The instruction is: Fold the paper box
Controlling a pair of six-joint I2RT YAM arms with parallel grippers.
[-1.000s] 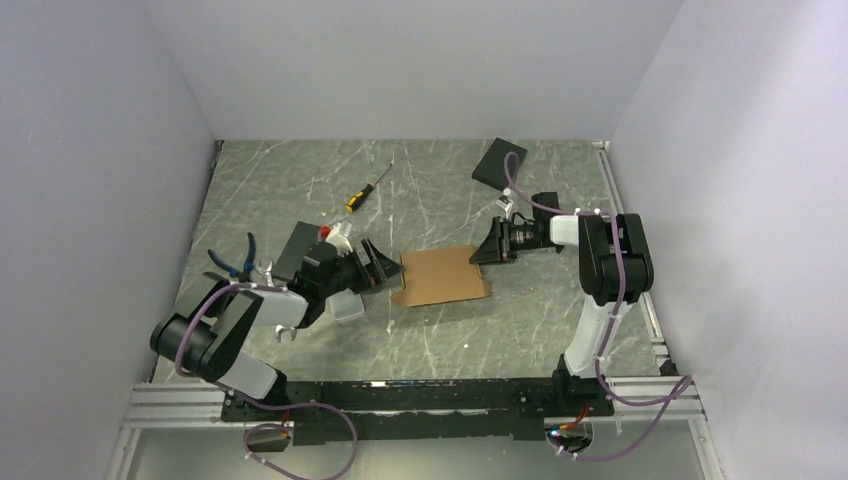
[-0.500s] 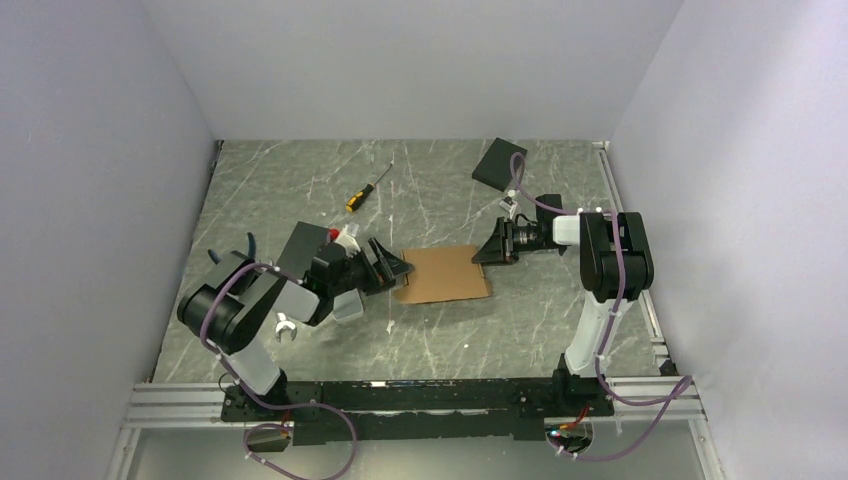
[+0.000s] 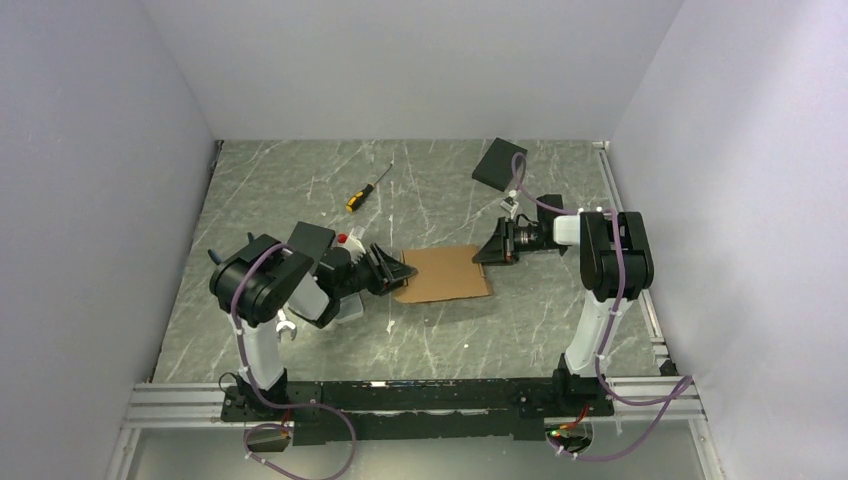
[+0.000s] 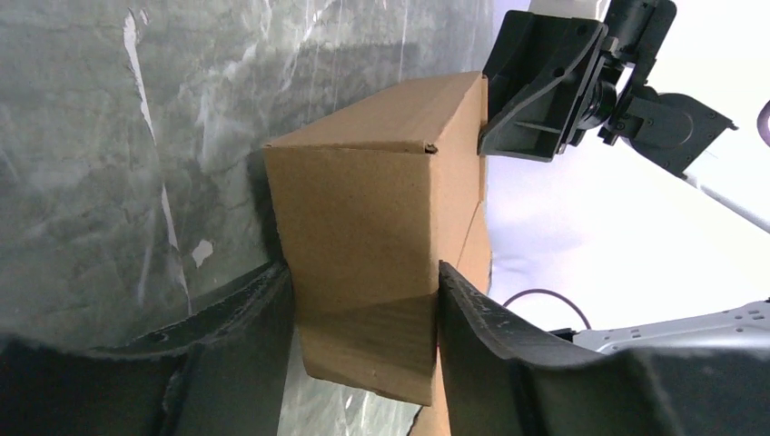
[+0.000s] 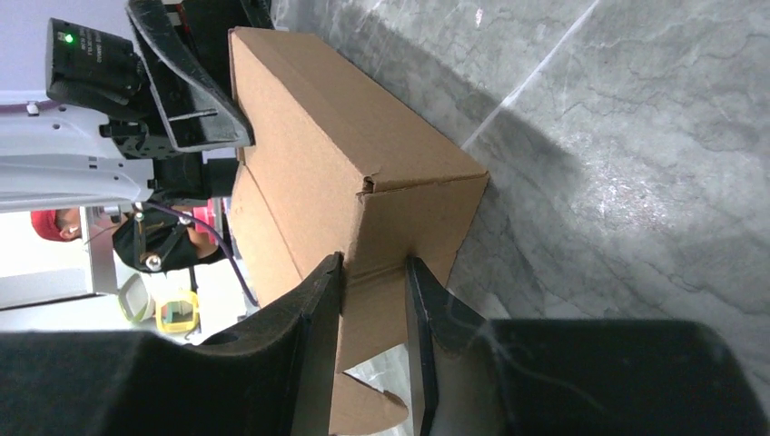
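Closing on the paper box [image 3: 443, 275], the left end effector [image 4: 363, 300] stood spread wide and short of the box a second ago. It now clamps the box's left end, pressed against both sides. Paper box: tan, partly formed, lying on the table [image 3: 300, 190] in the same place as before. Right end effector [image 5: 374, 272]: pinched on a flap at the box's right end, grip slightly tightened. Beyond the box: screwdriver [image 3: 366, 190], black slab [image 3: 499, 161]. Judgement: both ends are held, so the box looks ready for folding.

A paper box [image 3: 445, 275] lies at the centre of the grey marbled table [image 3: 300, 180], a yellow-handled screwdriver [image 3: 367, 189] far left, a black square slab [image 3: 498, 160] far right.
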